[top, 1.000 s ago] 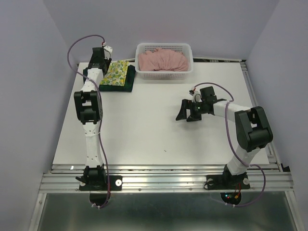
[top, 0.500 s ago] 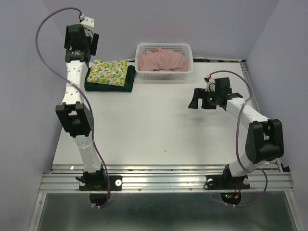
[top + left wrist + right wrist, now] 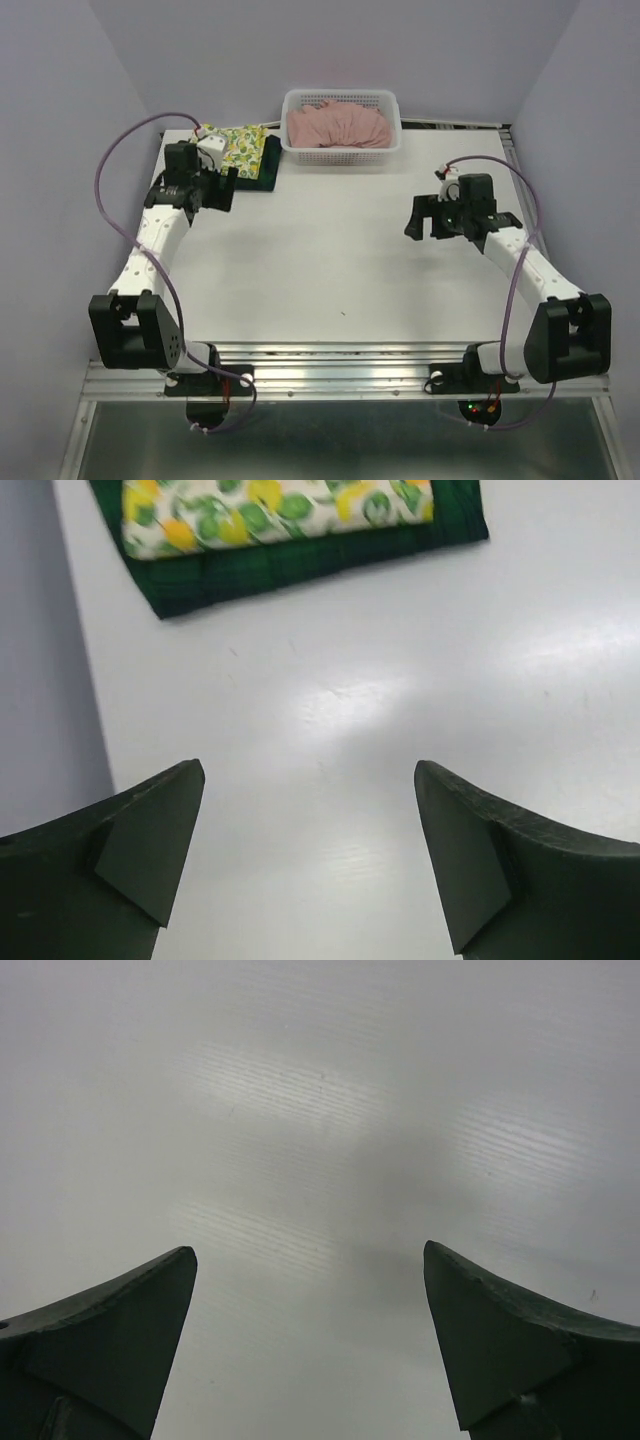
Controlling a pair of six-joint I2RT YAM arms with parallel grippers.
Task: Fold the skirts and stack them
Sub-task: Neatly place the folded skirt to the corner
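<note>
a pale folded cloth skirt printed with yellow lemons and green leaves [image 3: 243, 150] is laid on a folded dark green-navy plaid skirt [image 3: 270, 165], whose border shows around it, at the 11 o'clock corner of the flat white table [image 3: 320, 270]. a plain pink pleated skirt [image 3: 340, 125] is heaped in a white plastic lattice basket [image 3: 340, 153] at 12 o'clock, just beside the stack. the left gripper [image 3: 310, 775], fingers spread and holding nothing, is seen at 10 o'clock, near the stack's edge but apart from it. the right gripper [image 3: 309, 1248], likewise spread wide, is held over the table at 3 o'clock. open white surface is seen between the two grippers.
</note>
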